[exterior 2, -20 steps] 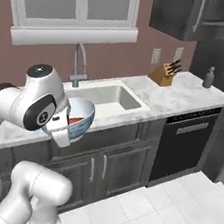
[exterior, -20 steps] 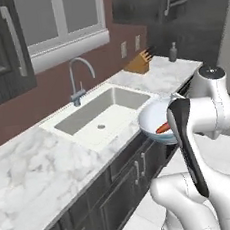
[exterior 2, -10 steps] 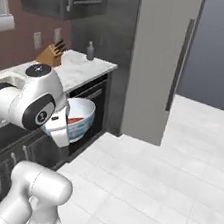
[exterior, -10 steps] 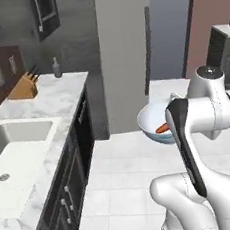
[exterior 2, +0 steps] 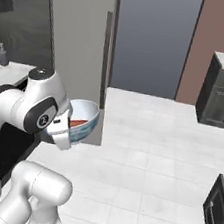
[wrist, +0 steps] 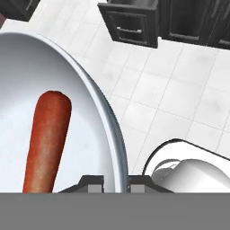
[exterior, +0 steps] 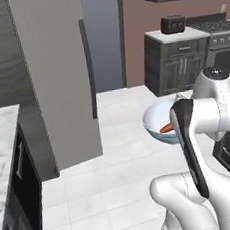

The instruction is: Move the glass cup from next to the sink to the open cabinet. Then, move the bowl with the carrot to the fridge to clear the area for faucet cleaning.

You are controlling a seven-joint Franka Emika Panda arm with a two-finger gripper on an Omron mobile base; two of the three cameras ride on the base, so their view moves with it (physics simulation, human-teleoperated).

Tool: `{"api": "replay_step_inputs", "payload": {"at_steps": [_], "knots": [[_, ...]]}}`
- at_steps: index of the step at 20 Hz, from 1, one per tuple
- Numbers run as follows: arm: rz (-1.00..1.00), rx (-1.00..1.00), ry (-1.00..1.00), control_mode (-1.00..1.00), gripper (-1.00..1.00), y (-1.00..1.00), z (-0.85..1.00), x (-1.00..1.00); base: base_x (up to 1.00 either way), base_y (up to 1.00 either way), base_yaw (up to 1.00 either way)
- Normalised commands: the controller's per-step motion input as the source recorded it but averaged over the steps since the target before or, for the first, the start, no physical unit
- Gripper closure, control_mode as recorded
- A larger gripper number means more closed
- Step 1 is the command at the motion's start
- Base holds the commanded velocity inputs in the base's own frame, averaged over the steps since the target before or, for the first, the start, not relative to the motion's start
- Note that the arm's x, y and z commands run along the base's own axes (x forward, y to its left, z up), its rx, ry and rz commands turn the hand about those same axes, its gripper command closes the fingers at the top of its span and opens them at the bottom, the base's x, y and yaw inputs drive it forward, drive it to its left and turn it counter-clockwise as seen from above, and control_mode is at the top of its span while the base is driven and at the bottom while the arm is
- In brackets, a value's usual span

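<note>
My gripper (wrist: 116,181) is shut on the rim of the pale blue-white bowl (wrist: 67,90), one fingertip inside the rim and one outside. The orange-red carrot (wrist: 47,139) lies in the bowl. In the left base view the bowl (exterior: 158,125) hangs in front of my arm at chest height with the carrot (exterior: 166,128) inside. The right base view has the bowl (exterior 2: 84,120) just right of my wrist. The tall grey fridge (exterior: 53,78) with its long dark handle (exterior: 89,69) stands ahead on the left, doors shut, and appears again as the fridge (exterior 2: 76,38).
A marble counter end (exterior: 1,134) over dark cabinet fronts (exterior: 15,198) lies at the left. Dark cabinets with a toaster (exterior: 174,23) and a stove (exterior: 219,30) stand at the back right. White tiled floor (exterior 2: 153,155) stretches between me and the fridge.
The whole picture has swung right as the base turns: sink and counter slid off to the left, and the fridge now stands ahead. The bowl stays in my grip.
</note>
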Motion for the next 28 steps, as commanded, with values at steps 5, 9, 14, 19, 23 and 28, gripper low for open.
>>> {"api": "replay_step_inputs", "payload": {"at_steps": [5, 9, 14, 19, 23, 28], "knots": [[0.0, 0.0, 0.0, 1.0, 1.0, 0.0, 0.0, 0.0, 1.0, 0.0, -0.06], [0.0, 0.0, 0.0, 1.0, 1.0, 0.0, 0.0, 0.0, 1.0, -0.04, -0.02], [0.0, 0.0, 0.0, 1.0, 1.0, 0.0, 0.0, 0.0, 1.0, -0.83, -0.06], [0.0, 0.0, 0.0, 1.0, 1.0, 0.0, 0.0, 0.0, 1.0, -0.64, -0.01], [0.0, 0.0, 0.0, 1.0, 1.0, 0.0, 0.0, 0.0, 1.0, -0.2, 0.0], [0.0, 0.0, 0.0, 1.0, 1.0, 0.0, 0.0, 0.0, 1.0, -0.06, 0.0]]}}
